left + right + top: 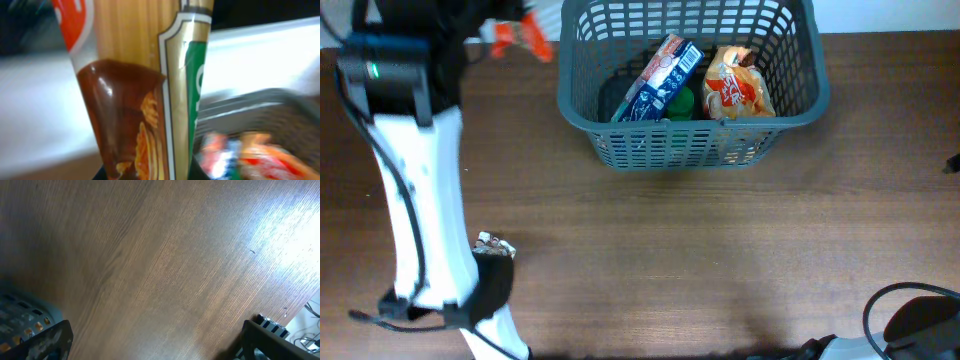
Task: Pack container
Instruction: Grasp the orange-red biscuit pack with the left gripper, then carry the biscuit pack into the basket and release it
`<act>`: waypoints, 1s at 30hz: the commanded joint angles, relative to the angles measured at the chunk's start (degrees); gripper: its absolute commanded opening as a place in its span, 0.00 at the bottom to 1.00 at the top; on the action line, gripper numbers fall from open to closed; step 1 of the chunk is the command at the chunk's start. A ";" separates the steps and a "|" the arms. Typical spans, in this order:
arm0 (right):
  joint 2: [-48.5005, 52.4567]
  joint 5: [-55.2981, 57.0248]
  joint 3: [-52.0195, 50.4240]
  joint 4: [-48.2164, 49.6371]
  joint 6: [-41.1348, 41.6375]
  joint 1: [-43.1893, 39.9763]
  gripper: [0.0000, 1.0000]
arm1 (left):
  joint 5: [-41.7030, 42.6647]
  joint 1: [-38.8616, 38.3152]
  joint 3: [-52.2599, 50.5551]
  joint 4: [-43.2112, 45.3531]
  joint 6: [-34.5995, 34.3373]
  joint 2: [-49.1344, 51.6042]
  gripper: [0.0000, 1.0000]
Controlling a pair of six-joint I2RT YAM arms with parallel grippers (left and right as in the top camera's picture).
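Note:
The dark grey basket stands at the table's far middle. It holds a blue box, an orange snack bag and a green-lidded jar. My left gripper is shut on a tall spaghetti packet, held up to the left of the basket. In the overhead view only the packet's orange-red end shows past the left arm. My right gripper is open and empty above bare wood, with a corner of the basket at the left.
The left arm's white link crosses the table's left side. A small crumpled object lies beside its base. A black cable loops at the front right. The table is brown wood.

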 commanded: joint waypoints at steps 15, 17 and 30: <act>-0.76 0.09 -0.20 0.04 0.63 -0.26 0.99 | 4.81 -17.03 1.31 4.07 21.68 14.25 0.02; -0.76 0.07 -0.20 0.04 0.63 -0.26 0.99 | 4.81 -17.03 1.31 3.89 21.68 16.74 0.02; -0.76 0.09 -0.20 0.04 0.63 -0.26 0.99 | 5.62 -17.07 1.29 -4.44 21.22 26.38 0.02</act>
